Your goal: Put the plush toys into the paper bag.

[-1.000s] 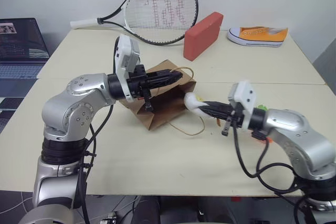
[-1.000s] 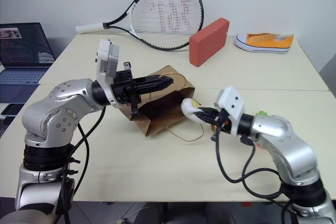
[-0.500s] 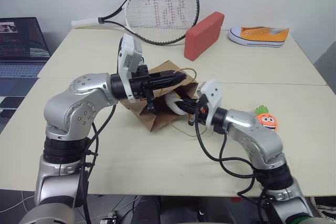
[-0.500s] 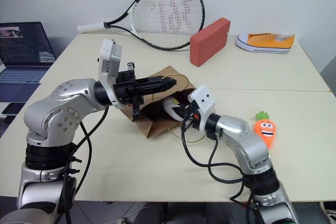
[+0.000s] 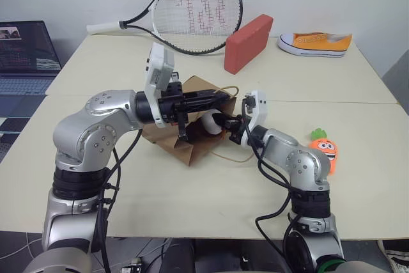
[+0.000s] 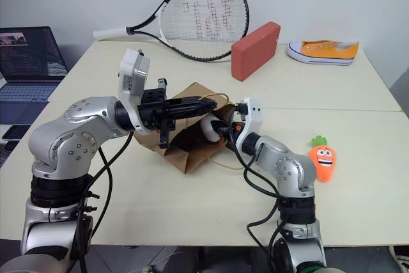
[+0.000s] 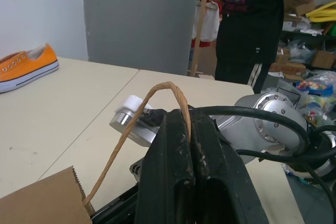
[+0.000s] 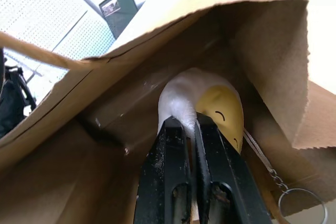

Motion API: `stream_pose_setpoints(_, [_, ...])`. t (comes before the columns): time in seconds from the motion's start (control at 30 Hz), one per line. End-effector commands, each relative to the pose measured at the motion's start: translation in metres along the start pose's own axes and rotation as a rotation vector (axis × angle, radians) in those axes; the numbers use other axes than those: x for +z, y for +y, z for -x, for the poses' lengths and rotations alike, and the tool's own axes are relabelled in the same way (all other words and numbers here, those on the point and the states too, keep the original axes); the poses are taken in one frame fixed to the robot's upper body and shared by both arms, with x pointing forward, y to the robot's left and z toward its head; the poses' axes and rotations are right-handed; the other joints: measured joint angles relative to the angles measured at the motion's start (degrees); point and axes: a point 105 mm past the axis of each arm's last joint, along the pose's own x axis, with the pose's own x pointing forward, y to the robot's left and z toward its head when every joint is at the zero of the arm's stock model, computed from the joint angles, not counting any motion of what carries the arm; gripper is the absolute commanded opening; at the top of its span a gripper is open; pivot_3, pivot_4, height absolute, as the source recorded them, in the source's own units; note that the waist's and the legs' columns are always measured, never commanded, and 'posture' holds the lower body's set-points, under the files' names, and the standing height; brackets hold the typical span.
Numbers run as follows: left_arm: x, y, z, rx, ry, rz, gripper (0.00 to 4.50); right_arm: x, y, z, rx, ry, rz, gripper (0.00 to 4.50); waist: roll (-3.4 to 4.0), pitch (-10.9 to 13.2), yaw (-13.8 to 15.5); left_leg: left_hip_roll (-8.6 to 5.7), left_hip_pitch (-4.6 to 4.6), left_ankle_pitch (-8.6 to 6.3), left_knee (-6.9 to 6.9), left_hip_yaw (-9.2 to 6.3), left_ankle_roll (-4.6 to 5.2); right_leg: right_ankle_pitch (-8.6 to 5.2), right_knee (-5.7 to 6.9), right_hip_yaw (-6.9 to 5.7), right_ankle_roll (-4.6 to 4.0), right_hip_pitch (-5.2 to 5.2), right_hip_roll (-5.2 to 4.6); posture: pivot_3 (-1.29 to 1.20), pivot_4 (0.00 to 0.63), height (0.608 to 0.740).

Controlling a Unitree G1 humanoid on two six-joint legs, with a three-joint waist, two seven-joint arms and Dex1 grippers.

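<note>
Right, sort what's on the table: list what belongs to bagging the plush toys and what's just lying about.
Job in hand:
- brown kraft paper bag, handle clamped in left pincer
- white egg plush toy with yellow face, held in right pincer at the bag's mouth
- orange carrot plush toy

Lying about:
- black-and-white tennis racket
- red rectangular block
- orange-and-white sneaker
- laptop

right gripper [image 8: 190,129] | swung left from beside the paper bag [image 5: 192,148] | egg plush [image 8: 205,103] carried into the bag's mouth | carrot plush [image 5: 324,148] uncovered
</note>
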Motion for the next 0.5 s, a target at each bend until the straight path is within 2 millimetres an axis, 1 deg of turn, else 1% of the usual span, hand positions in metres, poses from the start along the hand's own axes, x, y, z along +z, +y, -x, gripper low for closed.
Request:
stream_pose_setpoints(0.03, [0.008,-0.007,-0.002,-0.039,-0.011,-0.035,0.0,0.012,0.009,-0.005,0.017,-0.058,0.031,0.01,0.0,0.0,-0.1,0.0,0.0,0.0,0.0,0.0,0.0,0.0,0.0,0.0,0.0,0.0,0.0,0.0,0.15,0.74])
stream_pose_setpoints(0.07, [0.008,-0.007,-0.002,-0.038,-0.01,-0.035,0.0,0.012,0.009,-0.005,0.014,-0.065,0.044,0.01,0.0,0.0,-0.1,0.0,0.0,0.0,0.0,0.0,0.0,0.0,0.0,0.0,0.0,0.0,0.0,0.0,0.15,0.74])
stream_pose_setpoints(0.2, [0.007,-0.007,-0.001,-0.038,-0.009,-0.032,0.0,0.012,0.01,-0.006,0.008,-0.071,0.1,1.07,0.01,0.0,-0.2,0.0,0.0,0.0,0.0,0.0,0.0,0.0,-0.01,0.0,0.0,0.0,0.0,0.0,0.15,0.74])
stream_pose_setpoints(0.27, [0.007,-0.006,-0.001,-0.033,-0.008,-0.031,0.0,0.011,0.011,-0.006,0.013,-0.062,0.138,1.87,0.0,0.0,-0.2,0.0,0.0,0.0,-0.01,0.0,0.0,0.0,-0.01,0.0,0.0,-0.01,0.0,0.0,0.15,0.74])
stream_pose_setpoints(0.3, [0.007,-0.005,0.0,-0.029,-0.008,-0.032,0.0,0.012,0.012,-0.005,0.015,-0.06,0.15,2.14,0.01,0.0,-0.3,0.0,0.0,0.0,-0.02,0.0,0.0,0.0,-0.01,0.0,0.0,-0.01,0.0,0.0,0.15,0.74])
stream_pose_setpoints(0.43, [0.007,-0.001,0.003,-0.005,-0.008,-0.037,0.0,0.017,0.015,0.0,0.038,-0.048,0.225,3.56,0.01,0.0,-0.4,0.0,0.0,0.0,-0.02,0.0,0.0,-0.01,-0.01,0.0,0.0,-0.01,0.0,0.0,0.15,0.74])
stream_pose_setpoints(0.5, [0.008,0.002,0.004,0.013,-0.009,-0.041,0.0,0.02,0.017,0.006,0.059,-0.025,0.296,4.21,0.01,0.0,-0.3,0.0,-0.01,0.0,-0.02,-0.01,0.0,-0.01,-0.02,0.0,0.0,-0.01,0.0,0.0,0.15,0.74])
